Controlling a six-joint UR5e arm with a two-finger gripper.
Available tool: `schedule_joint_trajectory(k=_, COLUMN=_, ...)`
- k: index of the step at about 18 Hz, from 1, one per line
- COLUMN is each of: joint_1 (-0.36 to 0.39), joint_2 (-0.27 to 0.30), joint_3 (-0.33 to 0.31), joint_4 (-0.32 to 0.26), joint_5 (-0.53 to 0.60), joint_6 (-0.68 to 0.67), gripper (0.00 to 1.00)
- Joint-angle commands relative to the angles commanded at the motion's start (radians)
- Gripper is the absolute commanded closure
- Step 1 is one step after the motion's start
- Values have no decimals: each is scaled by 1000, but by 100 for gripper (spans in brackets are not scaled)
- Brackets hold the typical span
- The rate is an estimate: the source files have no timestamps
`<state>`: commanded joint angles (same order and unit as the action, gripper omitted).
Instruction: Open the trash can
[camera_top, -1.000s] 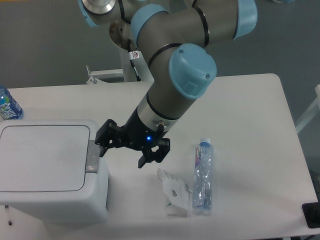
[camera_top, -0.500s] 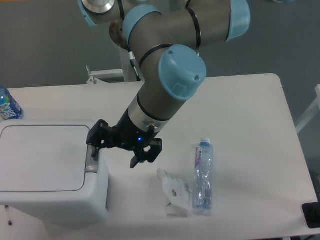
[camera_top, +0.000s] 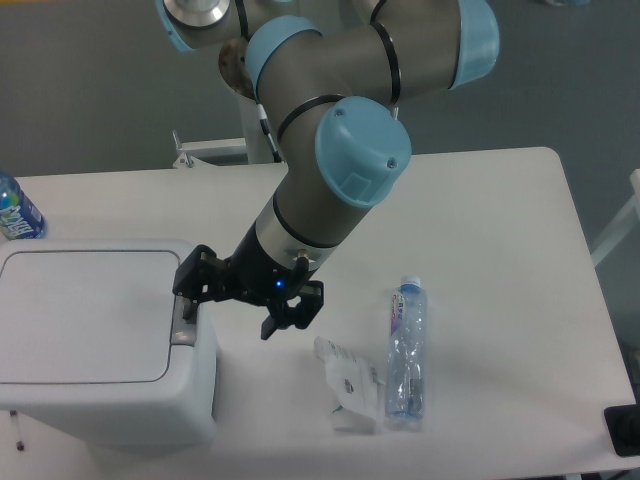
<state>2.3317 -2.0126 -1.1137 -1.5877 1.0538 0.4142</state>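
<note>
The trash can (camera_top: 85, 345) is a big white boxy bin at the table's front left, and its flat lid (camera_top: 85, 312) lies shut. A grey push latch (camera_top: 183, 322) sits on the lid's right edge. My gripper (camera_top: 236, 300) hangs at the bin's right side with its fingers spread open and nothing between them. The left finger (camera_top: 192, 284) is over the latch's top end; whether it touches is not clear. The right finger (camera_top: 284, 316) stands off the bin, above the table.
A clear plastic bottle (camera_top: 406, 350) lies on the table to the right of the gripper, with a crumpled clear wrapper (camera_top: 348, 384) beside it. A blue-labelled bottle (camera_top: 16, 210) stands at the far left edge. A dark object (camera_top: 624, 430) sits at the front right corner.
The gripper has moved left from beside the bin until its left finger is over the grey latch. In the last half second it hardly moved. The lid stays shut.
</note>
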Motion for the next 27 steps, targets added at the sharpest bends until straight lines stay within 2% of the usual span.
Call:
schedule_joint_trajectory(k=12, joint_1=0, joint_2=-2, joint_3=-3, joint_4=11, joint_5=0, joint_6=-2, gripper=0)
schedule_joint_trajectory(k=15, joint_1=9, joint_2=14, joint_3=2, joint_4=12, joint_5=0, joint_6=0, gripper=0)
schedule_joint_trajectory(k=19, joint_1=95, joint_2=49, joint_3=0, joint_4=15, joint_5=-5, joint_6=14, gripper=0)
schedule_joint_trajectory(k=23, joint_1=162, joint_2=51, joint_3=-11, joint_4=106, joint_5=11, joint_6=21, gripper=0)
schedule_joint_trajectory(k=27, joint_1=219, joint_2=48, joint_3=-58, joint_4=123, joint_5=148, joint_6=219, gripper=0)
